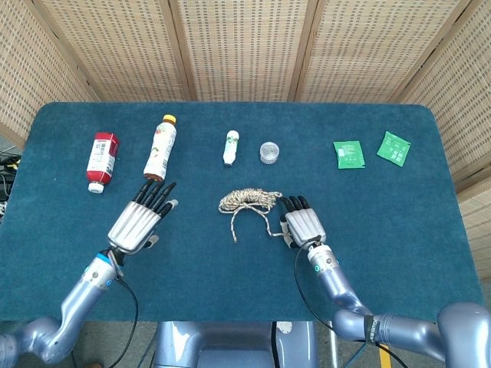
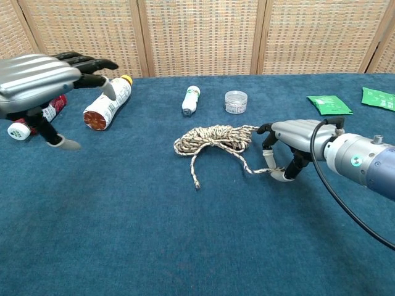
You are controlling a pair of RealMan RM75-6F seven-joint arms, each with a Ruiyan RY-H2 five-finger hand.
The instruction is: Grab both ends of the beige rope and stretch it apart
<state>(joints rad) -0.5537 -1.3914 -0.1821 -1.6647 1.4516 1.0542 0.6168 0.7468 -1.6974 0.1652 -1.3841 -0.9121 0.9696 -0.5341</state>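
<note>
Table (image 1: 399, 230): dark teal-blue felt. Backdrop screens (image 1: 245, 46): tan woven wicker with brown wood frames. Rope (image 1: 247, 202): beige with darker flecks, braided look. Left robot hand (image 1: 140, 220) and right robot hand (image 1: 302, 225): silver-grey backs, black fingers; right wrist grey-blue with a small green dot and a black cable. Red bottle (image 1: 100, 159): red with a white label and white cap. Tall bottle (image 1: 159, 147): white body, printed label, yellow cap. Small bottle (image 1: 231, 147): white with a green band. Small jar (image 1: 268, 152): clear. Two sachets (image 1: 349, 153) and (image 1: 393, 148): green.
</note>
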